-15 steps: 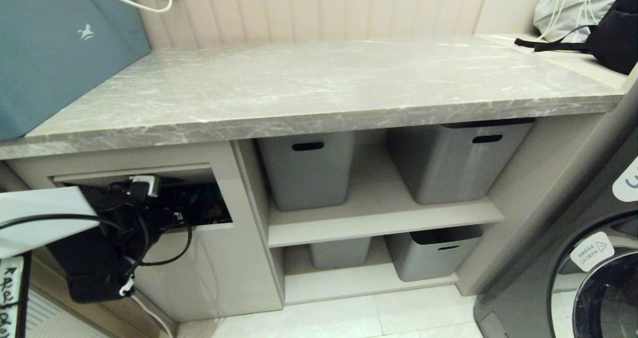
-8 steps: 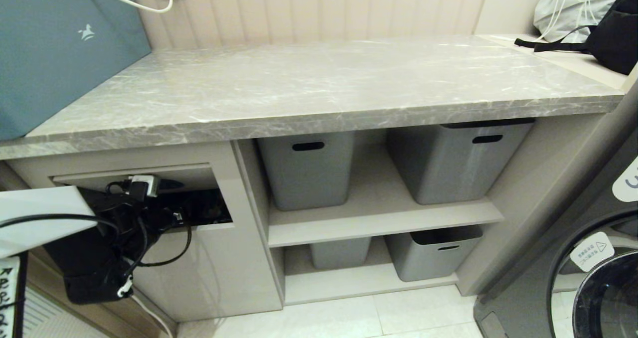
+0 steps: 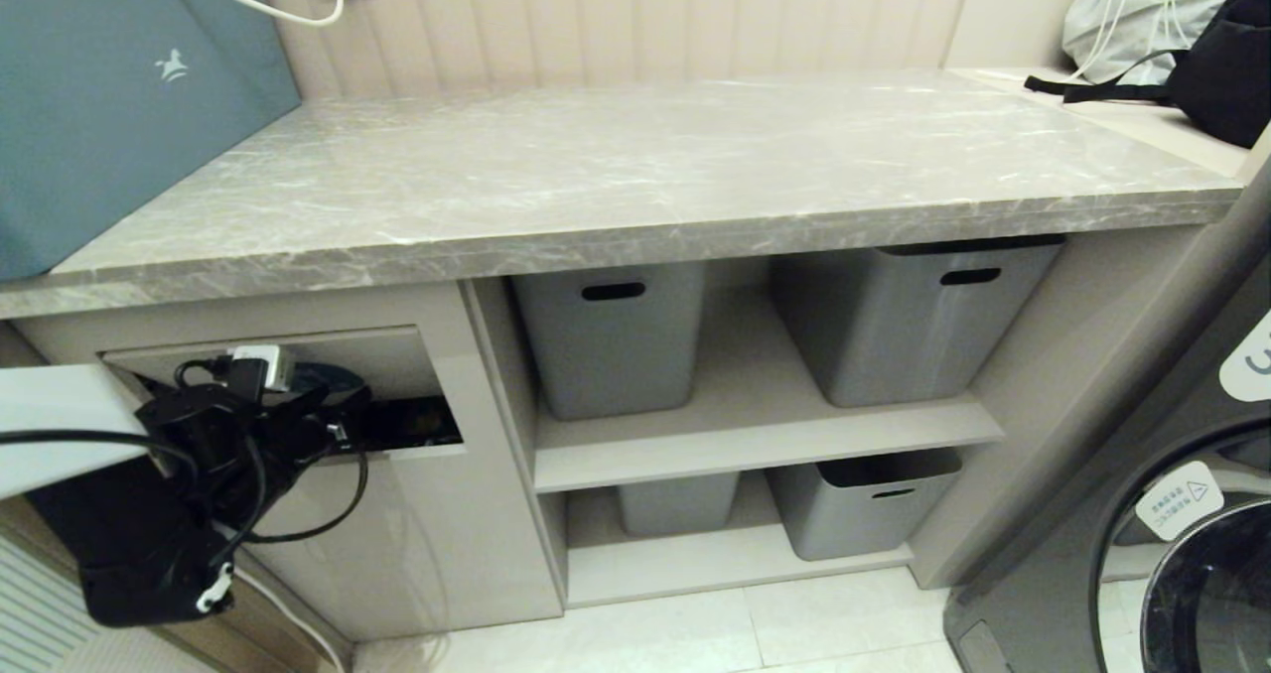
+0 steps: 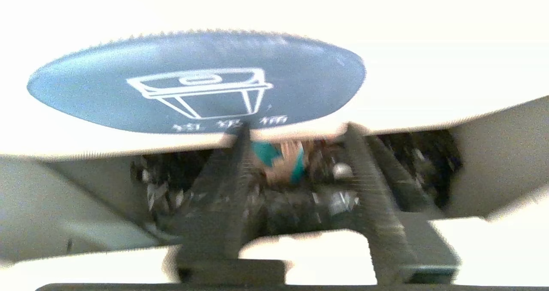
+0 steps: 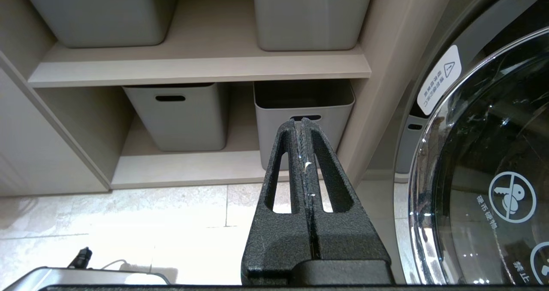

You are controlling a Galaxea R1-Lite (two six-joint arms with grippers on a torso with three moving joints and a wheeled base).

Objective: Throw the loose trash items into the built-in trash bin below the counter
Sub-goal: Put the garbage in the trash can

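My left gripper (image 3: 333, 405) is at the mouth of the built-in trash bin (image 3: 437, 544), below the grey marble counter (image 3: 635, 177). In the left wrist view the left gripper (image 4: 294, 130) is open and holds nothing. Its fingertips (image 4: 240, 132) reach the lower edge of the tilting flap (image 4: 407, 80), which bears the round blue sticker (image 4: 195, 83). Through the dark gap under the flap, a brown and turquoise cardboard scrap (image 4: 279, 160) lies inside the bin; dark crumpled scraps lie around it. My right gripper (image 5: 302, 121) is shut and empty, parked low above the floor.
Grey plastic bins (image 3: 611, 336) (image 3: 904, 316) (image 3: 864, 504) stand on the open shelves to the right of the trash bin. A washing machine (image 3: 1172, 514) is at the far right. A teal box (image 3: 109, 97) sits on the counter's left end, a black bag (image 3: 1221, 67) at the back right.
My left arm has moved only slightly, its fingers still at the bin opening. The flap has swung down, narrowing the dark gap. The right arm has not moved.
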